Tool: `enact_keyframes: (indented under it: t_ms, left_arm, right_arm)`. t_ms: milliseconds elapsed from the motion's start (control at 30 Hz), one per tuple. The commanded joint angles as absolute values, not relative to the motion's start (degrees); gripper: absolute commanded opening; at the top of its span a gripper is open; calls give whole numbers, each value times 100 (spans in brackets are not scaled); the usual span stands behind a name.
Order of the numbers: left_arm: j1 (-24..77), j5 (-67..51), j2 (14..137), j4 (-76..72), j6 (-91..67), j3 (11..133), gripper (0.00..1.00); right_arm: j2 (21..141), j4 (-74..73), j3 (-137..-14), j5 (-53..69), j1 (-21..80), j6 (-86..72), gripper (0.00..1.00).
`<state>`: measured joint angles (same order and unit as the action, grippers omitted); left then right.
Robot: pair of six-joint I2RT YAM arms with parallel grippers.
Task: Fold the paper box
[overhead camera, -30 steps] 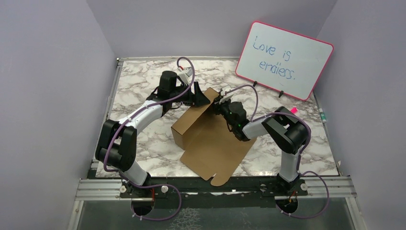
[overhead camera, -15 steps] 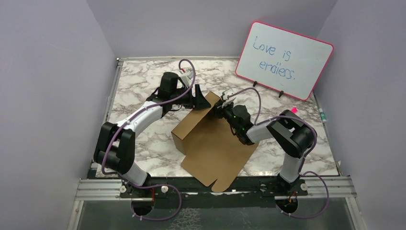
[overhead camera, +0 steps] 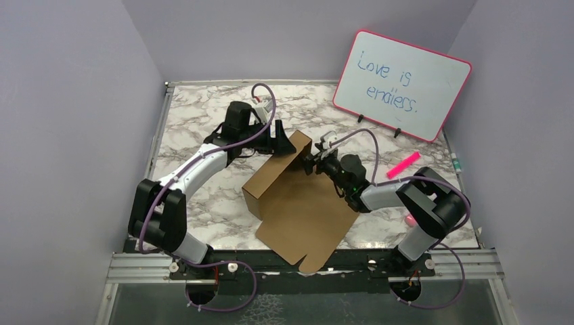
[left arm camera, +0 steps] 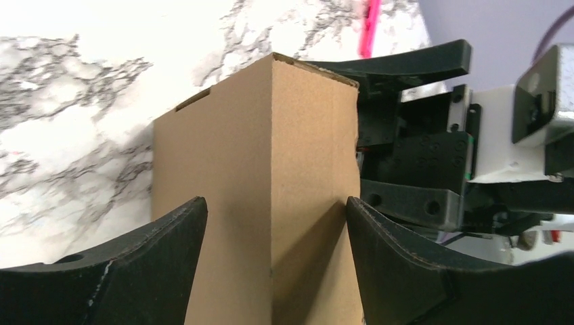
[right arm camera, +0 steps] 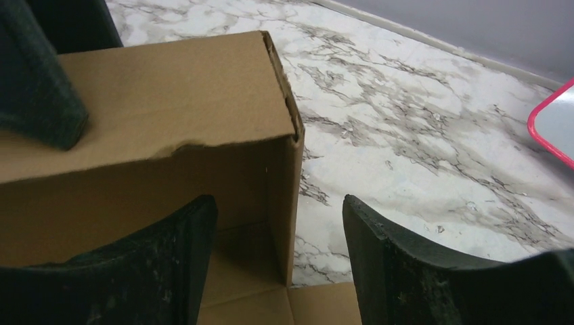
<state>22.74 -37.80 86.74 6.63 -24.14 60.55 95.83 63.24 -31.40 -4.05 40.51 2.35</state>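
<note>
**PAPER BOX: part-folded, both arms at its far end**

Top view: paper box (overhead camera: 301, 203) is lying about mid-table (overhead camera: 196, 122). One long wall is standing along the sheet's left edge. The rest is lying flat, w/ a tab pointing at the near edge. Left fingers (overhead camera: 285, 143) & right fingers (overhead camera: 313, 163) are meeting at the wall's far end from opp. sides, prob. to keep the raised wall square. Whiteboard (overhead camera: 403, 84) is standing far right and pink marker (overhead camera: 404, 164) is lying by the right arm; neither is taking part.

Left wrist: left fingers (left arm camera: 149, 271) are standing apart, straddling the box's (left arm camera: 311, 135) upright corner. Contact w/ cardboard: cannot tell. Right fingers (left arm camera: 406, 61) are showing just behind that corner, also spread.

Right wrist: right fingers (right arm camera: 406, 271) are standing apart w/ the wall's end edge between them and gaps on both sides, so they are clamping nothing. One of the left fingers (right arm camera: 34, 88) is lying over the box's (right arm camera: 169, 88) broad face. Judgement: fold is at an early stage, w/ the end flap likely needing tucking next.
</note>
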Motion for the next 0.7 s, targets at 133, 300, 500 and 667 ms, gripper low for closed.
enact_keyframes:
  t_ms: [133, 300, 500, 667]
  left_arm:
    - [2320, -2305, 7859, 1577, -1576, 6643, 77]
    - [2972, -651, 7548, 2344, -1052, 7090, 77]
    - [4354, 1331, 7688, 3107, -755, 7562, 77]
    - [5239, 3017, 8166, 3808, -707, 8049, 77]
  right_arm:
    - [8620, 5683, -2492, -394, 4061, 350, 78]
    - [7584, 5099, -2084, -1098, 4061, 285, 83]
    - [6349, 4382, -1751, -2164, 4061, -151, 90]
    - [5465, 3816, -1586, -2862, 4052, -325, 94]
